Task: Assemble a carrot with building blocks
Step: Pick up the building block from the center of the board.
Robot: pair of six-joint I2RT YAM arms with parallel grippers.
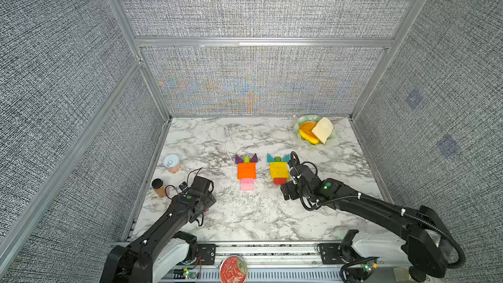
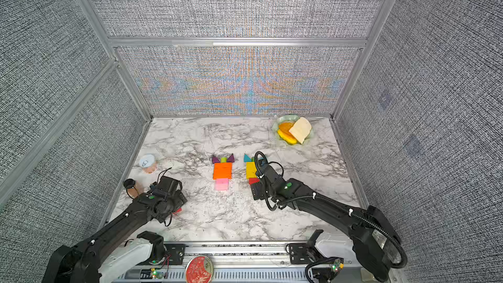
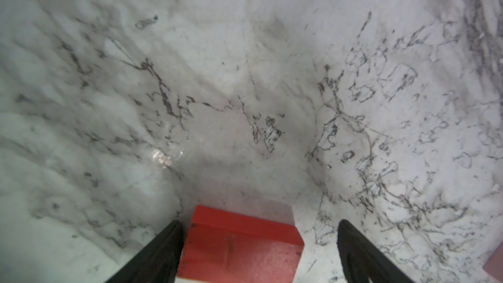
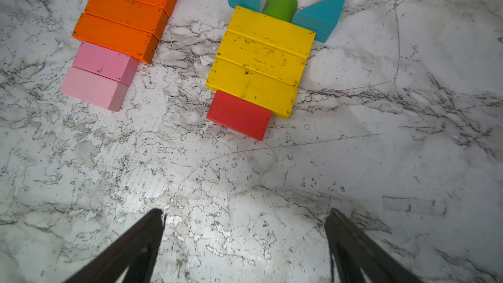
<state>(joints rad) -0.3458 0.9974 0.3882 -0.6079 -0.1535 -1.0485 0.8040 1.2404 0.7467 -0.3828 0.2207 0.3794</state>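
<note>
On the bench [image 1: 245, 219], the orange carrot [image 1: 246, 171] looks finished; the yellow carrot [image 1: 278, 170] beside it likely lacks a second red bar [image 3: 239, 249], which the open left end effector [image 3: 260, 223] straddles. Right end effector [image 4: 246, 211] open, empty.

We count three orange bars [image 4: 125, 12], three yellow bars [image 4: 261, 58] and two pink bars [image 4: 104, 62]. There are two red bars, one in mid-surface [image 4: 239, 114] and one near the left edge [image 3: 239, 249]. Triangles come to four: two purple [image 1: 239, 159] and two teal [image 4: 321, 14]. Green stubs number two [image 4: 280, 4]. At the far right corner we count one plate [image 1: 304, 119], one bread slice [image 1: 323, 129] and at least two fruit slices [image 1: 307, 130], which overlap. By the left edge we find one can [image 1: 172, 163] and one black-capped jar [image 1: 159, 187]. We count two claws: the left claw [image 3: 258, 224] and the right claw [image 4: 245, 213].
</note>
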